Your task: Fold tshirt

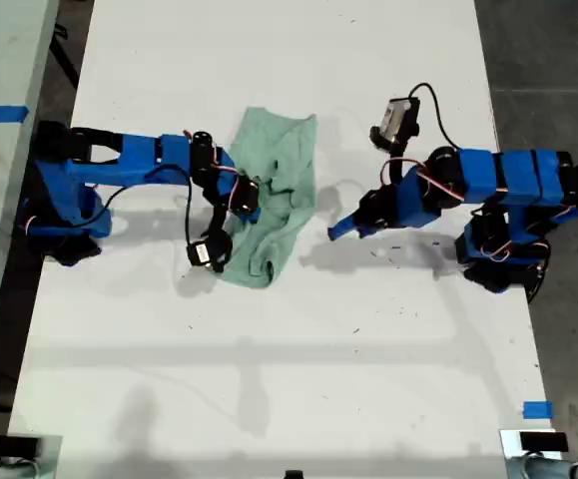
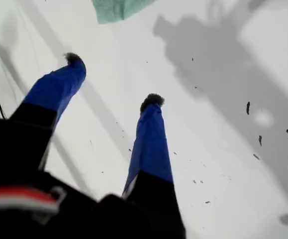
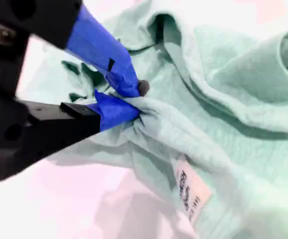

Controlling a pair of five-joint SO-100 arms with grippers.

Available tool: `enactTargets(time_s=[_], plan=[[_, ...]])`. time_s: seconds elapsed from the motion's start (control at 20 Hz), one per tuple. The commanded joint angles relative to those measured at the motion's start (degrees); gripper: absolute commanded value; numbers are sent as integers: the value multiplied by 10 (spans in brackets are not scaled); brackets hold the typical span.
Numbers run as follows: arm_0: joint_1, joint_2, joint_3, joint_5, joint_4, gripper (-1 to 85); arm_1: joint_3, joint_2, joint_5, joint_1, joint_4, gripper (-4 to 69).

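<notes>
In the exterior view the tshirt (image 1: 274,195) lies bunched in a narrow crumpled strip on the white tabletop (image 1: 298,369), left of centre in that view, with one blue arm reaching over it from the exterior view's left and the other arm standing off it toward the exterior view's right. The floor at the right side of the tabletop is grey, and the pale surface at the left side has blue tape marks on it. In the first wrist view my first hand (image 2: 114,82) is released, its blue fingers spread over bare tabletop with nothing between them; only a corner of the tshirt (image 2: 116,9) shows beyond the tips. In the second wrist view my second hand (image 3: 134,102) is clenched on a pinched fold of the tshirt (image 3: 223,89), near its label (image 3: 189,191). The pinch looks small and may gather several layers, so a pull could drag the whole bundle or slip free instead of spreading the cloth.
</notes>
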Motion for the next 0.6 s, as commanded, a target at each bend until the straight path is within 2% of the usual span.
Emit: enactTargets(time_s=[0.0,0.05,0.15,0.35,0.55], plan=[[-14,-132,-122,-9,29,126,-4,26,6,-9,-19,224],[-20,-186,-157,-23,67,180,-4,26,6,-9,-19,224],[-26,-223,-163,-43,95,217,-2,26,8,-11,-19,224],[-18,-135,-161,-53,163,230,6,29,11,-15,-18,225],[-13,14,-158,-43,294,232,18,41,17,-25,-4,227]])
